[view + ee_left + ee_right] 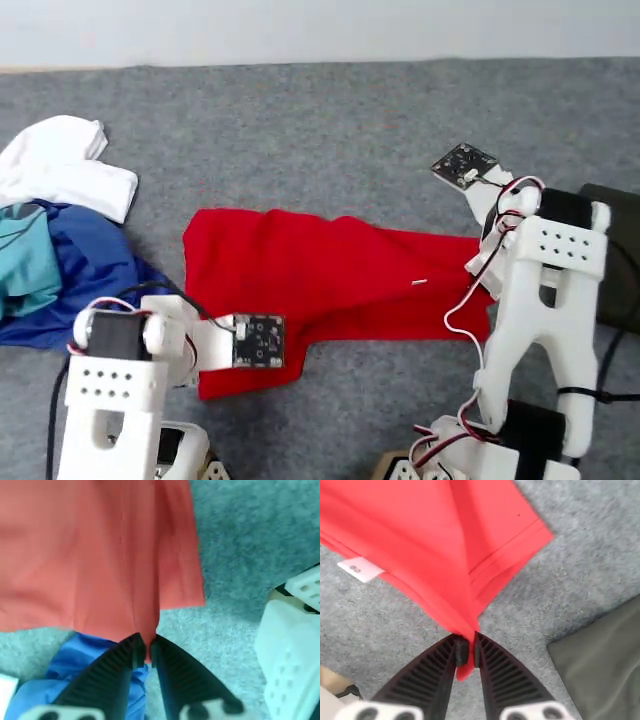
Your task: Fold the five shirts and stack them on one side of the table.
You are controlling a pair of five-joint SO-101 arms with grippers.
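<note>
Left gripper (145, 647) and right gripper (466, 647) each pinch an end of the red shirt (330, 280) — its long axis runs between them.

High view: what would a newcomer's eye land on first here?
The red shirt, spread across the middle of the grey table, stands out most. The left gripper pinches its end near the blue shirt, the right gripper its end near the dark green cloth. A white shirt lies beside the blue one.
</note>
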